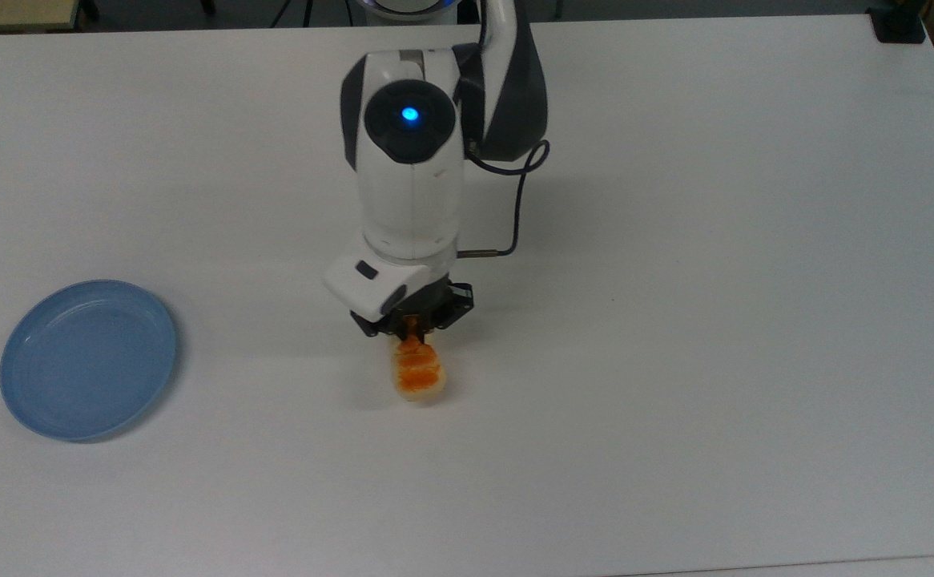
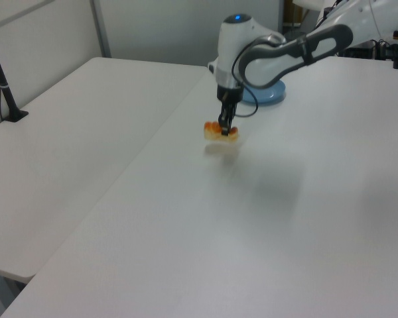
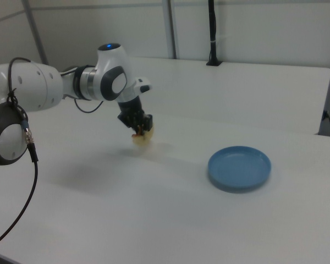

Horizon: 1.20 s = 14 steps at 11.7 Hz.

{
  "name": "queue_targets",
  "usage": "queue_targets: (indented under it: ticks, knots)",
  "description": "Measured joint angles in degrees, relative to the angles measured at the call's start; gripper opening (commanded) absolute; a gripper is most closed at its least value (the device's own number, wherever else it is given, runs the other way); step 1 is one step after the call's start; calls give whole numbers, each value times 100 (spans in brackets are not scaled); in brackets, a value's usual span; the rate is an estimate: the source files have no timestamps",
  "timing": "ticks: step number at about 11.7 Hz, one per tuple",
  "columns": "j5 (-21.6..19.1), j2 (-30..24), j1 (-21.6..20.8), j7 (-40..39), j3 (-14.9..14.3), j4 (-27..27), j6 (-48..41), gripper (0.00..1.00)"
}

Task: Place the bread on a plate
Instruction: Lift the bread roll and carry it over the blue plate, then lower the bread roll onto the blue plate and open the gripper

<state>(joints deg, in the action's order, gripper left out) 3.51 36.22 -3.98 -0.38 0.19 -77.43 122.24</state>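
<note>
Bread (image 1: 417, 373): small loaf, orange top, held clear of the tabletop (image 1: 675, 320) above its own shadow in the left view. Pincer (image 1: 412, 327): clenched on one end of the bread. Plate (image 1: 88, 358): blue, round, flat on the tabletop, well apart from the bread.

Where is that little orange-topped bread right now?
The small orange-topped toy bread hangs clamped in the tool, lifted just off the white table, well to the top view's right of the round light-blue plate.
</note>
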Motion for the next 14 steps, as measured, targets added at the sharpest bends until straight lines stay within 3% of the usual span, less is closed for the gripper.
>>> queue_targets:
  ticks: [3,8,14]
  knots:
    - [0,-287,573,-1,-16,20,0,13]
    - [1,-270,1603,-147,-28,304,260,14]
    - [108,325,2039,-160,-37,317,1196,13]
